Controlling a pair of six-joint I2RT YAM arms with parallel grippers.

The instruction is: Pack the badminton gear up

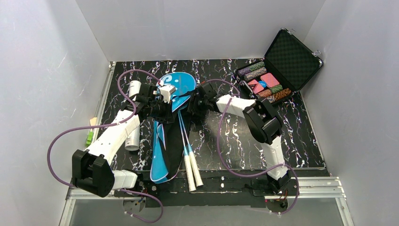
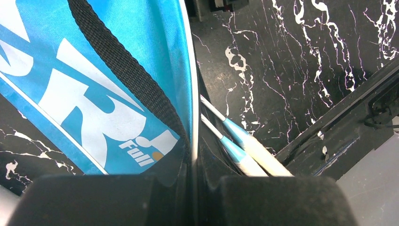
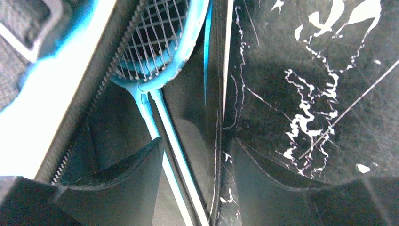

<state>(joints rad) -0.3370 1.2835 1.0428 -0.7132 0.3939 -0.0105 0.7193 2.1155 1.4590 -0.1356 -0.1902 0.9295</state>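
While left jaws clench bag [image 2: 117, 108] rim | right jaws gape astride it | racket heads [image 3: 160, 42]: right wrist only

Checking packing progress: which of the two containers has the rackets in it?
The blue racket bag at mid-table: both rackets lie in it, handles sticking out. The black hard case, far right, holds coloured chips and red card decks.

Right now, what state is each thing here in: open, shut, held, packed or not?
bag: lying flat, unzipped.
rackets: heads inside the bag, handles sticking out.
left gripper: shut on the bag's edge.
right gripper: open, fingers either side of the bag's other edge.
white tube: lying outside the bag, not packed.
black case: lid open, chips inside.
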